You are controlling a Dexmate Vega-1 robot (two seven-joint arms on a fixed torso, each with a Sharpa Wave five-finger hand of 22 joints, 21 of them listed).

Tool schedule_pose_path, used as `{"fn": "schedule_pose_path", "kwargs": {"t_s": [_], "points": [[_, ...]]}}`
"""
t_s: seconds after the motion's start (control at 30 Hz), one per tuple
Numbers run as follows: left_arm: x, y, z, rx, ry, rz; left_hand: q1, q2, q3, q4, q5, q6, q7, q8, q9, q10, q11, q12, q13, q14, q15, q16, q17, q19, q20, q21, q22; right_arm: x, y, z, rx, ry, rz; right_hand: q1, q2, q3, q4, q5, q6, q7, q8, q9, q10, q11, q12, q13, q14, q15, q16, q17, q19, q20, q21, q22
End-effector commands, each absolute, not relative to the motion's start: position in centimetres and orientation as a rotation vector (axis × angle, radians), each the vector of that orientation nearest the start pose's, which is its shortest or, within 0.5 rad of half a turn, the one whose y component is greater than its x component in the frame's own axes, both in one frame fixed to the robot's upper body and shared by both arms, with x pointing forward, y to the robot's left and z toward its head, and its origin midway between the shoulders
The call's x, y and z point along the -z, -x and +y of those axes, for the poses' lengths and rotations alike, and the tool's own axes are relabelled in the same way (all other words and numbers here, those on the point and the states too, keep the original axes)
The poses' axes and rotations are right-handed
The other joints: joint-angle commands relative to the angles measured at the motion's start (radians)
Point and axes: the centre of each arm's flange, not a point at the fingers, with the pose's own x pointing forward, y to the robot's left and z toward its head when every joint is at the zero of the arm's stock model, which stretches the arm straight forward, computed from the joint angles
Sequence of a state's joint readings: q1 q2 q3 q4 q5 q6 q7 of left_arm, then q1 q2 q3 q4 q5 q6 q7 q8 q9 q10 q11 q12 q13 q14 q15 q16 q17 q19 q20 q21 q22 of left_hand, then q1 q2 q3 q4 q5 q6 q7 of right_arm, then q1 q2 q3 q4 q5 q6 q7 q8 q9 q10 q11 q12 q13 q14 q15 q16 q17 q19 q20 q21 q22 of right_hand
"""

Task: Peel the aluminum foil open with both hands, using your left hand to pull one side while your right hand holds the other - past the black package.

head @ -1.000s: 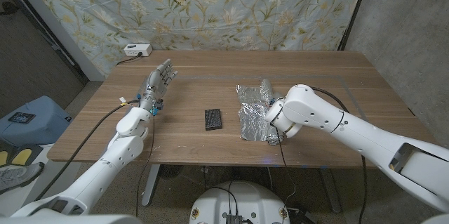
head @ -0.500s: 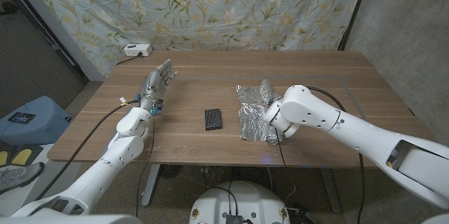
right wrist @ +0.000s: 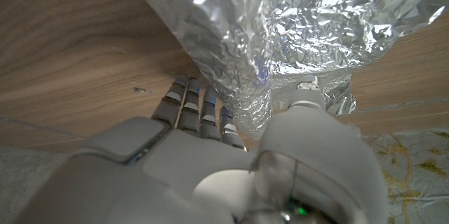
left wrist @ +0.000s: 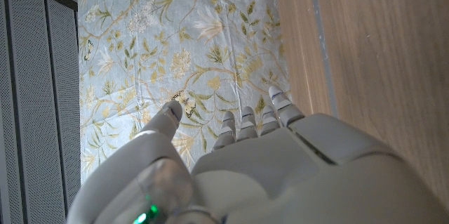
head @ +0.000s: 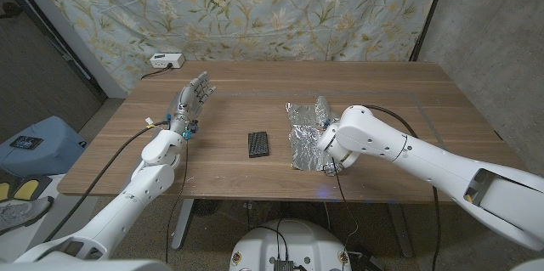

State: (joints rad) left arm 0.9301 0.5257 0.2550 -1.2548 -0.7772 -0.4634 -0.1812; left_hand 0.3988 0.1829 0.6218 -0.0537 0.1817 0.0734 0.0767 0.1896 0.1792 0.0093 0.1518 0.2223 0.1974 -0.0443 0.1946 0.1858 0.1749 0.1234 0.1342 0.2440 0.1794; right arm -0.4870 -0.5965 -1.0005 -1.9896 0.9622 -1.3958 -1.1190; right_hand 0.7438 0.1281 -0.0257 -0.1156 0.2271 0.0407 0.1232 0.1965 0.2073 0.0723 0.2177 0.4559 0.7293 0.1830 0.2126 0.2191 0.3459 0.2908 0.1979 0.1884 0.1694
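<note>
The aluminum foil [head: 304, 132] is seen lying crumpled on the wooden table [head: 399, 93], right of the black package [head: 258, 143] and apart from it. What the foil wraps cannot be made out; only creased silver sheet is shown, bunched toward the far side and partly spread near the table's front.

The right hand [right wrist: 210, 161] is placed at the foil's right edge. In the right wrist view the fingers [right wrist: 188, 102] are seen reaching under or against a folded foil flap [right wrist: 245, 90], with the thumb [right wrist: 306, 101] on the other side of that fold. The foil is not pinched, since the hand is still open. In the head view the right hand is mostly covered by its own forearm [head: 365, 139].

The left hand [head: 191, 99] is held well away from the foil, to the left of the black package, raised over the table with fingers [left wrist: 247, 122] apart and extended, nothing held. In the left wrist view a floral cloth backdrop [left wrist: 175, 48] is seen beyond the fingertips.

A white box [head: 167, 60] sits at the table's far left corner.
</note>
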Motion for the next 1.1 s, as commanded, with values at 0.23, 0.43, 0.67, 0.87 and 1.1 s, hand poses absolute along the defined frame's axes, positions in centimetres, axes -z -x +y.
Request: {"fn": "schedule_pose_path", "kwargs": {"t_s": [0.23, 0.43, 0.67, 0.87, 1.1], "points": [[4.2, -62.6, 35.2, 0.195, 0.152, -0.714, 0.015, 0.002, -0.002, -0.002, 0.011, 0.017, -0.003, 0.008, 0.005, 0.012, 0.003, 0.006, 0.006, 0.011, 0.001, 0.006, 0.002, 0.007, 0.014, -0.003, 0.002, 9.0, -55.3, -11.9, 0.211, 1.06, 0.186, 0.072, -0.013, 0.053, -0.014, -0.014, 0.015, 0.091, -0.002, 0.005, 0.0, 0.002, 0.145, 0.075, 0.085, -0.006, 0.016, 0.123, 0.125, 0.015, 0.015, 0.01], [4.2, -62.7, 35.1, 0.195, 0.154, -0.714, 0.017, 0.003, -0.002, -0.002, 0.011, 0.023, -0.005, 0.009, 0.005, 0.017, 0.003, 0.008, 0.006, 0.02, 0.002, 0.009, 0.002, 0.009, 0.016, -0.003, 0.003, 9.5, -55.3, -11.7, 0.214, 1.089, 0.177, 0.152, -0.005, 0.088, -0.027, -0.019, 0.024, 0.093, -0.001, 0.007, 0.013, 0.001, 0.198, 0.108, 0.154, -0.029, 0.049, 0.21, 0.257, -0.045, 0.048, 0.016], [4.3, -62.7, 35.1, 0.193, 0.157, -0.712, 0.019, 0.005, 0.0, -0.002, 0.013, 0.029, -0.006, 0.01, 0.006, 0.024, 0.004, 0.011, 0.007, 0.025, 0.003, 0.009, 0.002, 0.016, 0.015, -0.003, 0.003, 9.9, -55.4, -11.7, 0.207, 1.117, 0.183, 0.188, 0.006, 0.108, -0.034, -0.023, 0.03, 0.093, 0.0, 0.008, 0.029, 0.001, 0.219, 0.124, 0.211, -0.077, 0.083, 0.238, 0.345, -0.124, 0.086, 0.028], [4.4, -62.8, 35.1, 0.191, 0.159, -0.711, 0.021, 0.005, 0.001, -0.002, 0.013, 0.032, -0.006, 0.01, 0.006, 0.026, 0.002, 0.012, 0.007, 0.03, 0.003, 0.01, 0.003, 0.017, 0.017, -0.003, 0.003, 10.3, -55.6, -11.7, 0.214, 1.138, 0.185, 0.201, 0.004, 0.112, -0.034, -0.024, 0.032, 0.093, 0.0, 0.008, 0.034, 0.001, 0.231, 0.136, 0.229, -0.088, 0.1, 0.257, 0.38, -0.166, 0.105, 0.034], [4.4, -62.7, 35.2, 0.191, 0.163, -0.71, 0.021, 0.006, 0.001, -0.001, 0.013, 0.033, -0.008, 0.009, 0.006, 0.032, 0.001, 0.013, 0.008, 0.04, 0.004, 0.013, 0.004, 0.022, 0.02, -0.003, 0.003, 10.5, -55.7, -11.7, 0.23, 1.153, 0.173, 0.265, 0.003, 0.128, -0.043, -0.017, 0.033, 0.092, 0.001, 0.014, 0.017, -0.003, 0.289, 0.224, 0.329, -0.182, 0.212, 0.36, 0.469, -0.245, 0.187, 0.08]]}}
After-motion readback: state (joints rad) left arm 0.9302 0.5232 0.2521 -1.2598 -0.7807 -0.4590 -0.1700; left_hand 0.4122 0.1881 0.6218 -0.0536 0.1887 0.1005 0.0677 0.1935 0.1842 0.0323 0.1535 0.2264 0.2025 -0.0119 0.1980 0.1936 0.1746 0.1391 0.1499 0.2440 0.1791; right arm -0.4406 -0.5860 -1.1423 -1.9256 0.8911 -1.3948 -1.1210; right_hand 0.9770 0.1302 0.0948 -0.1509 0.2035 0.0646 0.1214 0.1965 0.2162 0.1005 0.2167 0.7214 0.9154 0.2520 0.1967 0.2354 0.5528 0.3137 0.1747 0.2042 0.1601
